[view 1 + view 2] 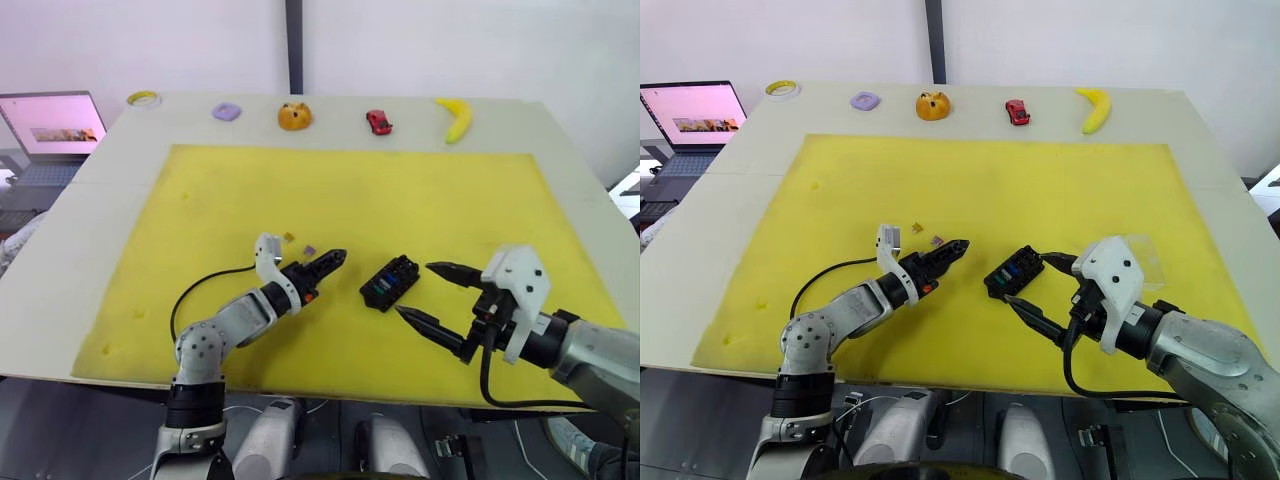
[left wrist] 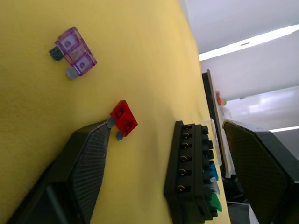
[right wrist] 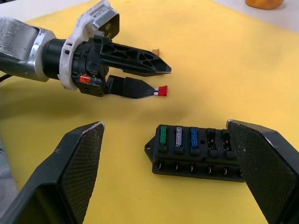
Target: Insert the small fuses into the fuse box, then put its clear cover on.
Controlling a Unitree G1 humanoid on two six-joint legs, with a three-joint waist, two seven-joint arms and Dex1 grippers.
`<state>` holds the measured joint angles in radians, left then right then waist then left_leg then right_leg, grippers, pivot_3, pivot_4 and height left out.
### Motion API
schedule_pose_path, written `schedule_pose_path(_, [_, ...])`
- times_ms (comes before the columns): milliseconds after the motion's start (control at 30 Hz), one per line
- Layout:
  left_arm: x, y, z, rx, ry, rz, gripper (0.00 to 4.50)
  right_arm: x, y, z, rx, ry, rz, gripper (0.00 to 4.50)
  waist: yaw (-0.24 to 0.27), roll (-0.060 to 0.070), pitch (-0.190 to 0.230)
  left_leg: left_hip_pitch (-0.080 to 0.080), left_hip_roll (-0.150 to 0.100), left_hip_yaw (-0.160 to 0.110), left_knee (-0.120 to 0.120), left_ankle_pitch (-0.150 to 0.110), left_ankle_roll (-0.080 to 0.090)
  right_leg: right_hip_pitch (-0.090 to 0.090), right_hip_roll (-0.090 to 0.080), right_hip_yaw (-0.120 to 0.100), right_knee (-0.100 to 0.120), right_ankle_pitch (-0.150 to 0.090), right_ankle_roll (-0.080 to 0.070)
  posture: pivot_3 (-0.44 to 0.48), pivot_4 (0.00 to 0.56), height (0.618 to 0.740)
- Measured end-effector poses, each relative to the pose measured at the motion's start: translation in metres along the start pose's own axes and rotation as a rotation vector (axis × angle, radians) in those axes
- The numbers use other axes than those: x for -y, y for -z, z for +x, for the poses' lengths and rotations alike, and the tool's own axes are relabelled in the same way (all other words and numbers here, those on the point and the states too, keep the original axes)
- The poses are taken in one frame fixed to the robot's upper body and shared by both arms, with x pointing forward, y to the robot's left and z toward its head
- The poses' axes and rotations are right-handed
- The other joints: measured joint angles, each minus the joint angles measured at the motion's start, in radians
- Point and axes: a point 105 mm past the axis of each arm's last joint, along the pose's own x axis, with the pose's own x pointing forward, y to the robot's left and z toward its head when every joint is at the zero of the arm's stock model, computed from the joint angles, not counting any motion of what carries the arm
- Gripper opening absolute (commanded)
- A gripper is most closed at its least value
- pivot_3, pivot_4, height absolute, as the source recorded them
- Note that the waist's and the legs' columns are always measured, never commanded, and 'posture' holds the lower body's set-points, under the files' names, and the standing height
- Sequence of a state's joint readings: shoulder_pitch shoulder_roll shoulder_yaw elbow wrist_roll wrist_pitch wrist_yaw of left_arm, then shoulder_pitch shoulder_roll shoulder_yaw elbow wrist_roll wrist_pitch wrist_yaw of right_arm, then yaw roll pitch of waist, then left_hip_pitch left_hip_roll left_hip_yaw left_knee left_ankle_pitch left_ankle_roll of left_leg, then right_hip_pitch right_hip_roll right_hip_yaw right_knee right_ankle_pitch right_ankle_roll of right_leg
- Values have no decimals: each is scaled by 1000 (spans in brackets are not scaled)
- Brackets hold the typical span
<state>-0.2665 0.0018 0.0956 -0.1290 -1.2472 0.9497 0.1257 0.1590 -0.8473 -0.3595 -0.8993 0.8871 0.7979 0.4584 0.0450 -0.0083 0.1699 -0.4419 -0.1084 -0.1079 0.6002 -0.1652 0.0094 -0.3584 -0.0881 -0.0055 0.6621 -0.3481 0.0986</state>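
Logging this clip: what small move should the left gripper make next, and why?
Probably close the left gripper on the red fuse. Its fingers are open, the fuse lies at the lower fingertip, and the fuse box still has empty slots.

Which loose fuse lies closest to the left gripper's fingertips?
The red fuse, right at a fingertip of the left gripper. The purple and amber fuses lie farther off on the yellow mat, and the others already sit in the fuse box.

Yellow mat [image 1: 330, 190] matt, foam-like, slightly pitted. Fuse box [image 3: 201, 151] black semi-gloss plastic. Red fuse [image 2: 124, 118] translucent plastic, metal legs. Finger pads [image 3: 79, 163] textured rubbery black.
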Motion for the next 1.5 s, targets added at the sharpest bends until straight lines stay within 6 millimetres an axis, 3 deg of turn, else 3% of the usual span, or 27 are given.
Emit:
schedule_pose_path(1000, [4,3,10,-42,9,7,3976,0,0,1,2,-1,-2,4500,22,0,0,0,0,0,0,-2,-2,0,0,0,-4,1,1,0,150,735])
schedule_pose_path(1067, [4,3,9,-42,9,8,3434,0,0,1,1,-1,-2,4500,22,0,0,0,0,0,0,-2,-2,0,0,0,-4,1,1,0,150,735])
schedule_pose_path(1500, [0,3,8,-49,-1,-8,3434,0,0,1,0,0,-1,4500,21,0,0,-1,0,0,0,-2,-1,0,0,0,-6,1,2,0,150,735])
